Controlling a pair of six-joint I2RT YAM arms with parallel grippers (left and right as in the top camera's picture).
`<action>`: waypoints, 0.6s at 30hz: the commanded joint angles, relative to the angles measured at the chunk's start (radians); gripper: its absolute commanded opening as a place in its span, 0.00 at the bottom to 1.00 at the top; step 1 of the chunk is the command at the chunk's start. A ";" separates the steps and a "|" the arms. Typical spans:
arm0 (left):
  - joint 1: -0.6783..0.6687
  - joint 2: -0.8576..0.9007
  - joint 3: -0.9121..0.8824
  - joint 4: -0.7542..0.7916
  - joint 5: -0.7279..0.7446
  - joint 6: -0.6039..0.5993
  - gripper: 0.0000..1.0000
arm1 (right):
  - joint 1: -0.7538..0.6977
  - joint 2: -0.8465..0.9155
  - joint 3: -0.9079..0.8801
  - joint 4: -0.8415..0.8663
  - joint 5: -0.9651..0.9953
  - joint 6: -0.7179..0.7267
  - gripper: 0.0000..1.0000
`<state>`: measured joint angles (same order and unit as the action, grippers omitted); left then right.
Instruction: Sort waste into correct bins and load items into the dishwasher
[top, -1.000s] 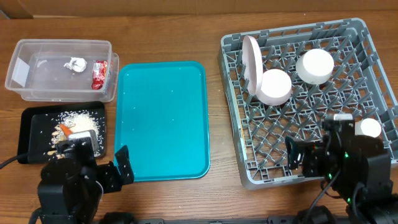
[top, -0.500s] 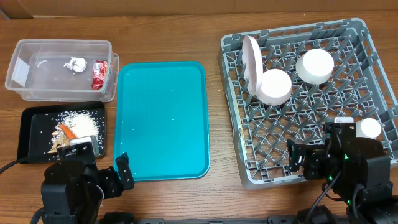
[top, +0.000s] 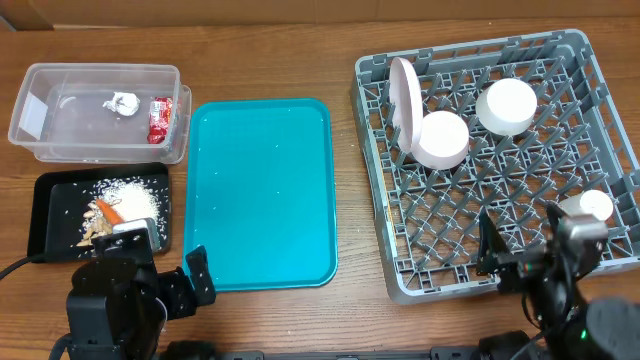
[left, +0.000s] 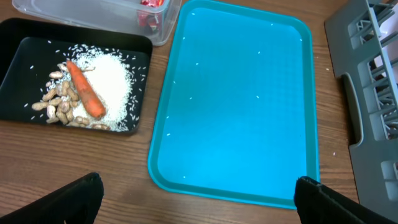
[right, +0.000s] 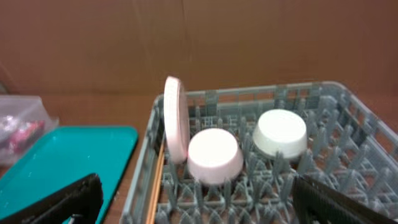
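Observation:
The clear tub (top: 60, 135) at the back left holds the white tissue (top: 123, 102) and the red-and-white wrapper (top: 159, 119). The black tray (top: 45, 205) in front of it holds rice (left: 115, 78), the carrot (left: 85, 93) and peanuts (left: 55, 107). The grey rack (top: 590, 120) on the right holds an upright plate (top: 404, 98), two upturned bowls (top: 442, 139) (top: 505, 106) and a small cup (top: 592, 206). Chopsticks (right: 157, 180) lie along its left inner wall. My left gripper (left: 199, 199) is open and empty over the table. My right gripper (right: 199, 202) is open and empty over the rack's front edge.
A large teal serving tray (top: 262, 190) lies between the bins and the rack, with a few rice grains on it. A brown cardboard wall stands behind the table. Both arm bodies sit at the table's front edge.
My right arm has risen a little and tilted up, so its camera faces across the rack. My left arm slid slightly back, then stayed still.

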<state>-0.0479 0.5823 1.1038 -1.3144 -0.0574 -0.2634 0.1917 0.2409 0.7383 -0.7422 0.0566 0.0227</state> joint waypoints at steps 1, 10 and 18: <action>0.002 -0.014 -0.002 0.002 -0.013 -0.014 1.00 | -0.004 -0.134 -0.181 0.130 0.021 -0.058 1.00; 0.002 -0.014 -0.002 0.002 -0.013 -0.014 1.00 | -0.004 -0.238 -0.682 0.785 -0.058 -0.057 1.00; 0.002 -0.014 -0.002 0.002 -0.013 -0.014 1.00 | -0.045 -0.238 -0.730 0.673 -0.193 -0.026 1.00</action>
<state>-0.0479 0.5797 1.1015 -1.3132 -0.0574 -0.2638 0.1612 0.0132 0.0181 -0.0784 -0.0853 -0.0257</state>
